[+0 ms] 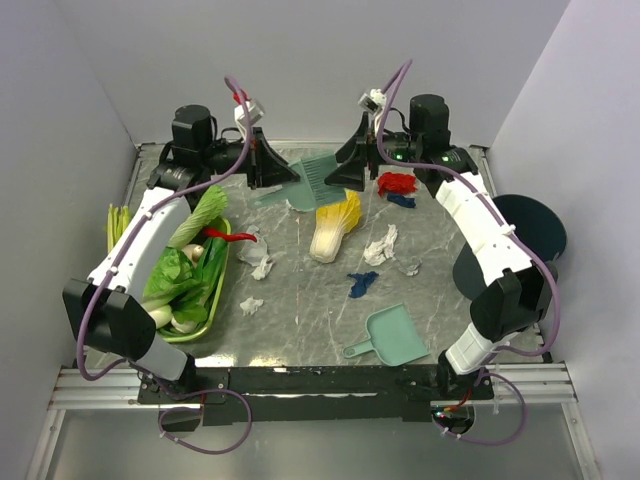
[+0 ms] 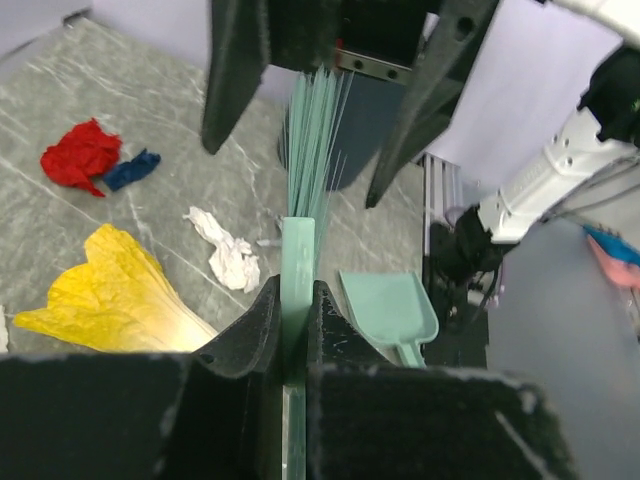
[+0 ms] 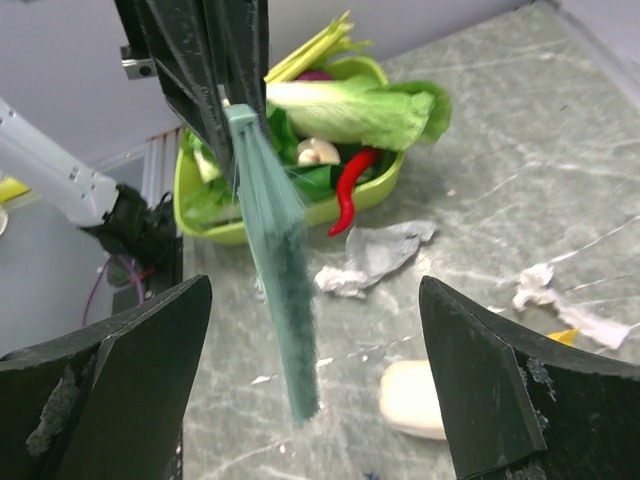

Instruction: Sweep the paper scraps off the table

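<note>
Plain pale lavender-grey walls (image 1: pixel 330 60) close in the back and both sides of a dark grey-green marble-patterned table (image 1: pixel 300 330) with a pale metal rim (white veins run across the top), and soft, even light leaves only faint shadows on it.

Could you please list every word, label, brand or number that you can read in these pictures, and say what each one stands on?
No text can be read in any view. The brush, dustpan, green tray, paper scraps and table show no print, label or number.
</note>
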`<state>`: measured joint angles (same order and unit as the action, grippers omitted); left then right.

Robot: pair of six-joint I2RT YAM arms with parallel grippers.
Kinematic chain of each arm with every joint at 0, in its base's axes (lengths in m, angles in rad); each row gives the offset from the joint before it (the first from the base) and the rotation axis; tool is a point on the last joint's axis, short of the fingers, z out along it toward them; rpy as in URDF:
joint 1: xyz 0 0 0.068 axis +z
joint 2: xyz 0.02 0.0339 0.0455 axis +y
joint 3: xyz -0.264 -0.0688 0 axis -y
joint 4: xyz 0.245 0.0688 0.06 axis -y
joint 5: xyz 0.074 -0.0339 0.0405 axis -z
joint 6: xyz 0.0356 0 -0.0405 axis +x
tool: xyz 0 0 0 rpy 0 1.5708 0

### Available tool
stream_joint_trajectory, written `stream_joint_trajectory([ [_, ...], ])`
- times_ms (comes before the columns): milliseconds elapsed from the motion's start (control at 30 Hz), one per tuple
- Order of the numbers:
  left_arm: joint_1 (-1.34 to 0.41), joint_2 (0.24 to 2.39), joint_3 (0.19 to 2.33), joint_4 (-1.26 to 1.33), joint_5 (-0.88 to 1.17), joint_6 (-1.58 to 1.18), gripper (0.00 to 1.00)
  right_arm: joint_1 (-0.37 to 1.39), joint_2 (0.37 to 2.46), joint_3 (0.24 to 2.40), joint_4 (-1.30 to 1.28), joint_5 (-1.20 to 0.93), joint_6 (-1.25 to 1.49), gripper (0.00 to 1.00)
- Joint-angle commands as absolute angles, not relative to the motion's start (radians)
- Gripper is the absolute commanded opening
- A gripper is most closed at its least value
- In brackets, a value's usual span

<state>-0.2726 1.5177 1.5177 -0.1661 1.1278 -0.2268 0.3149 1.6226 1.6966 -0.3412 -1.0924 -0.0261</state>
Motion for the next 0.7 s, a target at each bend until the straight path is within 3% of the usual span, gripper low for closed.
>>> stream_joint_trajectory([
  [0, -0.302, 1.483, 1.572, -0.307, 1.155, -0.055, 0.01, 0.328, 1.571, 1.678, -0.362, -1.158, -0.081, 0.90],
  [100, -0.313, 1.489, 1.575, -0.317, 1.158, -0.046, 0.01, 0.333, 1.581, 1.675, -0.347, -1.189, -0.064, 0.86],
  [200, -0.321, 1.497, 1.583, -0.328, 1.158, -0.037, 0.01, 0.337, 1.594, 1.674, -0.322, -1.229, -0.032, 0.69],
  [300, -0.327, 1.506, 1.594, -0.333, 1.157, -0.028, 0.01, 0.347, 1.608, 1.666, -0.295, -1.293, -0.002, 0.43],
  [333, -0.327, 1.508, 1.597, -0.327, 1.158, -0.032, 0.01, 0.350, 1.609, 1.661, -0.290, -1.305, -0.002, 0.27],
  [400, -0.327, 1.512, 1.601, -0.325, 1.158, -0.031, 0.01, 0.347, 1.606, 1.646, -0.233, -1.316, 0.066, 0.10],
  [433, -0.325, 1.514, 1.605, -0.322, 1.160, -0.029, 0.17, 0.344, 1.605, 1.634, -0.218, -1.318, 0.081, 0.00],
  [533, -0.322, 1.514, 1.586, -0.299, 1.161, -0.061, 0.67, 0.308, 1.601, 1.582, -0.036, -1.359, 0.246, 0.00],
  [600, -0.310, 1.513, 1.566, -0.269, 1.184, -0.101, 0.73, 0.256, 1.605, 1.527, 0.313, -1.396, 0.563, 0.00],
  [667, -0.284, 1.513, 1.520, -0.170, 1.209, -0.170, 0.78, 0.218, 1.611, 1.505, 0.367, -1.414, 0.661, 0.00],
])
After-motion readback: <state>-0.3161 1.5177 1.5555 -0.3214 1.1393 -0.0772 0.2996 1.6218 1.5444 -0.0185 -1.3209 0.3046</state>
